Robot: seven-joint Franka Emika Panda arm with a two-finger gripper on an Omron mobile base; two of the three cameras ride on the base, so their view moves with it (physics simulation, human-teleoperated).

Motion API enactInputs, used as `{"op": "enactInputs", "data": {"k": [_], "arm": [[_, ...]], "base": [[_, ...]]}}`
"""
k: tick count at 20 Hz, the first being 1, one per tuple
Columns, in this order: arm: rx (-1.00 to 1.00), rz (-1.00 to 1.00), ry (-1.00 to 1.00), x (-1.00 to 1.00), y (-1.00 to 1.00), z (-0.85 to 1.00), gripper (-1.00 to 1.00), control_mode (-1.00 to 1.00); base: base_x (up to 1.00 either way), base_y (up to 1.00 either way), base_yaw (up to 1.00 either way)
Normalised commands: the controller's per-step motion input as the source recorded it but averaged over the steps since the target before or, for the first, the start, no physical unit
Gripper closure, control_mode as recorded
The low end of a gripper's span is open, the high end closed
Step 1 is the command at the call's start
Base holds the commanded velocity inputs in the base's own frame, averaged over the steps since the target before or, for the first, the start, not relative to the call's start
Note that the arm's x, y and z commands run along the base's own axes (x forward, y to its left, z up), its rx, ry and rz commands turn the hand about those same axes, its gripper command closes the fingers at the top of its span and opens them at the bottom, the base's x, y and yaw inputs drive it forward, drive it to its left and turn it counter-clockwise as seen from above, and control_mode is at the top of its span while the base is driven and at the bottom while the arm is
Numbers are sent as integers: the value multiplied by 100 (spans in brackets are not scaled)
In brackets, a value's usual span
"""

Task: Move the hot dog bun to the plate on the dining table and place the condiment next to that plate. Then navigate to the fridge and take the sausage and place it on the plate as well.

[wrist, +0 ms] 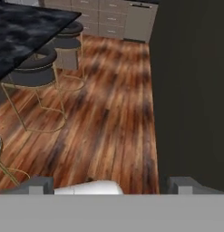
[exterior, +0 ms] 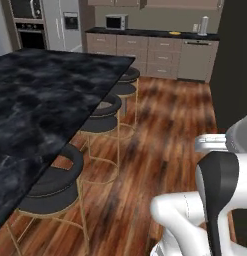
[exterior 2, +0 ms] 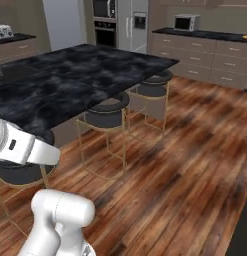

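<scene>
My gripper (wrist: 112, 185) is open over the wooden floor, its two grey fingertips (wrist: 40, 185) set wide apart with nothing between them. The steel fridge (exterior: 59, 26) (exterior 2: 131, 24) stands at the far end of the kitchen, beside a wall oven, with its doors shut. A long table with a black marbled top (exterior: 40, 100) (exterior 2: 70, 75) (wrist: 22, 27) runs along my left. The hot dog bun, the plate, the condiment and the sausage are out of view.
Several black stools with gold legs (exterior: 102, 117) (exterior 2: 109, 112) (wrist: 34, 74) line the table's near side. A dark wall panel (wrist: 190, 90) rises close on my right. Cabinets with a microwave (exterior: 116, 21) line the back wall. Wooden floor (exterior: 160, 130) lies open ahead.
</scene>
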Motion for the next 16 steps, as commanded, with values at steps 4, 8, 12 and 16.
{"op": "enactInputs", "data": {"k": [4,8,12,16], "arm": [[0,0,0,0,0,0,-100,100],[0,0,0,0,0,0,-100,100],[0,0,0,0,0,0,-100,100],[0,0,0,0,0,0,-100,100]], "base": [[45,-95,-1],[81,-81,6],[99,-74,16],[100,-70,23]]}}
